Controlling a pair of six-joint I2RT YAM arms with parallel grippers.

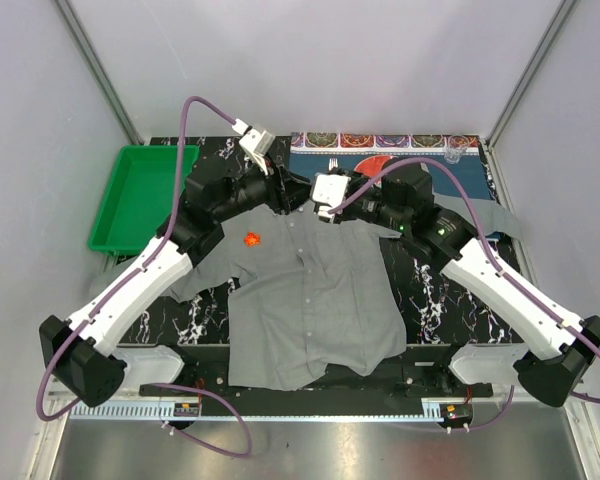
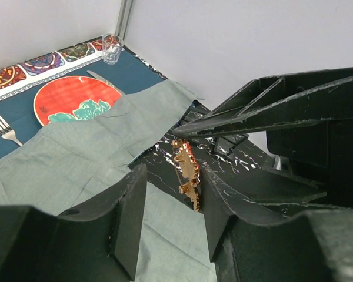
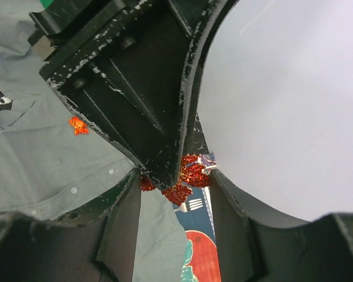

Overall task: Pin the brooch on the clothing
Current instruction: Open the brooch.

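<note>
Top external view: two arms meet over the collar of a grey shirt [image 1: 320, 300] spread flat on a black table [image 1: 430, 300].
Right wrist view shows a sparkly red brooch [image 3: 194, 171] up off the shirt, between the fingers of the right gripper [image 3: 175, 176], which seem to pinch it by its edges. The left gripper [image 2: 173, 170] has its fingers spread apart, with the brooch close to one finger and a gap on the other side. A second brooch [image 1: 250, 238] sits on the chest of the shirt, near the left arm. A green tray [image 1: 140, 200] sits at the back left of the table, just beside a sleeve, with its flat bottom in full view. A small clear glass [image 2: 112, 50] stands upright on the far corner of a blue placemat [image 2: 138, 67]. It looks empty.
</note>
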